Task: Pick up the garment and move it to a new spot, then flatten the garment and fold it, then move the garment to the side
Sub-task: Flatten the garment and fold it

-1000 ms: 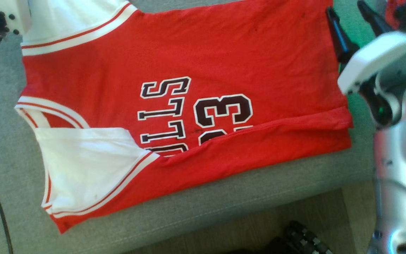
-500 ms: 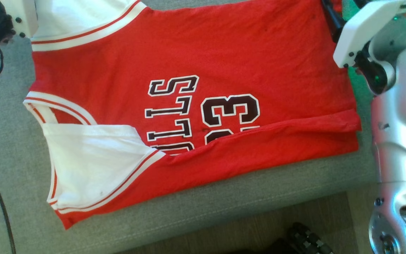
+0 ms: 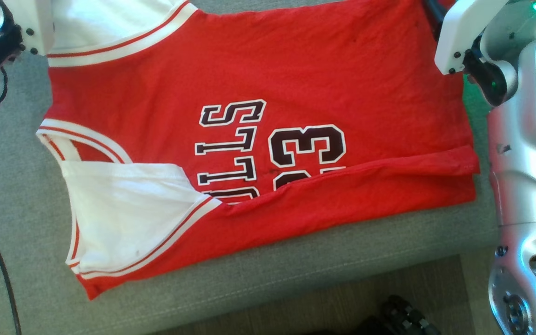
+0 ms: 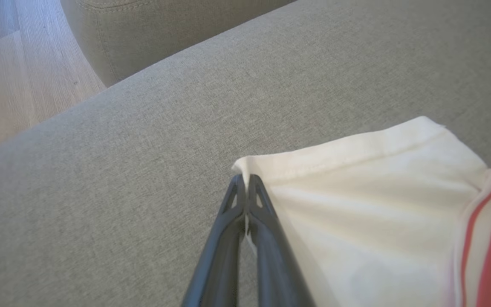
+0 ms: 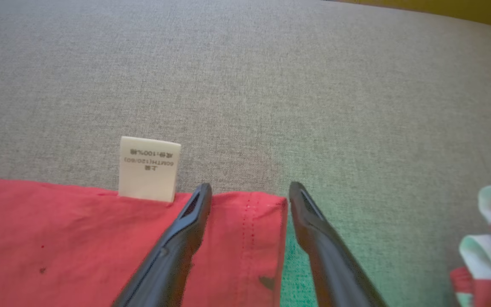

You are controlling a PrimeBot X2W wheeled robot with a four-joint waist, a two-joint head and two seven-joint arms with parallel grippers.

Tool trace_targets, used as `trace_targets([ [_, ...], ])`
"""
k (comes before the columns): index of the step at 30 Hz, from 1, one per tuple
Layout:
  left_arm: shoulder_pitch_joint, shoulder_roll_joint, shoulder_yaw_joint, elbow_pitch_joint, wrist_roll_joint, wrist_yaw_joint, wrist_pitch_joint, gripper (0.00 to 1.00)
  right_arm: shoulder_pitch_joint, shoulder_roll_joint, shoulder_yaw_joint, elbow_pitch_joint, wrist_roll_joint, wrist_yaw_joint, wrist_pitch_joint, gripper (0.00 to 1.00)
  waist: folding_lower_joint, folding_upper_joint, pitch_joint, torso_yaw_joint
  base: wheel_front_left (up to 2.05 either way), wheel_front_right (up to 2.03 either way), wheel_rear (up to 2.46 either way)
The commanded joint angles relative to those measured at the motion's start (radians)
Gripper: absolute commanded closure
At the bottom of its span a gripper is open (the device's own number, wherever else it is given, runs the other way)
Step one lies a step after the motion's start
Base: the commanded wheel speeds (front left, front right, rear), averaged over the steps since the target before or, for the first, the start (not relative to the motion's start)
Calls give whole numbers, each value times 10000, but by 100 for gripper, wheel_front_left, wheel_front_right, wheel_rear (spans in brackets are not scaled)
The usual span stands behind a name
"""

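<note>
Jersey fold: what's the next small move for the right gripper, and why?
Probably close the right gripper on the red jersey's hem corner. Its jaws stand open, one finger over the fabric beside the care label, the other over the grey cushion, so the corner lies between them. The left gripper is shut on the white sleeve corner.

A grey woven upholstered seat [image 3: 296, 274] was seen in bright, even light. Pale wood plank flooring [image 3: 324, 307] was shown just beyond its stitched front edge, and a second grey upholstered piece [image 4: 151, 38] was placed near it on that flooring.
</note>
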Motion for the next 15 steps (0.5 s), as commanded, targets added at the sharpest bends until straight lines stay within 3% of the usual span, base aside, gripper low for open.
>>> trace_targets([
  [1, -685, 391, 275, -82, -96, 14, -75, 100, -248, 45, 80, -306, -80, -4, 69, 32, 0, 0, 7, 20, 0, 0, 0],
  [2, -704, 384, 231, -65, -120, 14, -90, 100, -258, 45, 73, -296, -122, -4, 108, 45, 0, 0, 11, 31, 0, 0, 0],
  [5, -762, 362, 103, -19, -196, 14, -142, 100, -267, 45, 28, -269, -198, -4, 240, 71, 0, 0, 19, 60, 0, 0, 0],
  [9, -830, 359, -60, 41, -295, 14, -223, 100, -234, 45, -75, -296, -391, -4, 402, 77, 0, 0, 11, 65, 0, 0, 0],
  [10, -843, 359, -96, 54, -320, 14, -241, 100, -220, 45, -118, -322, -445, -4, 432, 89, 0, 0, 9, 62, 0, 0, 0],
  [12, -878, 360, -167, 80, -372, 14, -276, 100, -183, 45, -214, -378, -588, -4, 506, 100, 0, 0, 11, 61, 0, 0, 0],
  [15, -915, 358, -231, 102, -427, 14, -313, 100, -143, 45, -290, -437, -697, -4, 552, 100, 0, 0, 11, 65, 0, 0, 0],
])
